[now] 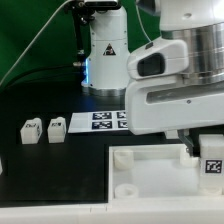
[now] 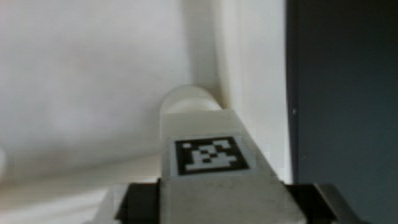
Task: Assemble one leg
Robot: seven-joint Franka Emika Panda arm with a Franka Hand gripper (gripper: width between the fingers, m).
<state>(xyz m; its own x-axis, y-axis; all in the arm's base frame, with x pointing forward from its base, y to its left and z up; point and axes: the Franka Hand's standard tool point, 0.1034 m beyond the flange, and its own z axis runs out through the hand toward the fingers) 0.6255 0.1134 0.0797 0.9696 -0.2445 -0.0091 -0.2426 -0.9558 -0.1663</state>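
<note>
Wrist view, white leg (image 2: 208, 125), black-and-white marker tag (image 2: 210, 157)

The leg (image 1: 212, 163) is gripped in the end effector (image 2: 215, 200), close to the counter (image 1: 60, 175) edge at the exterior view's right. It's a small white block with a rounded tip, and its black-and-white square tag faces the wrist camera. Toward the opposite edge, a second leg (image 1: 29, 130) and a third leg (image 1: 56, 127) sit side by side on the counter, near each other but apart, with dark tags on them.
</note>
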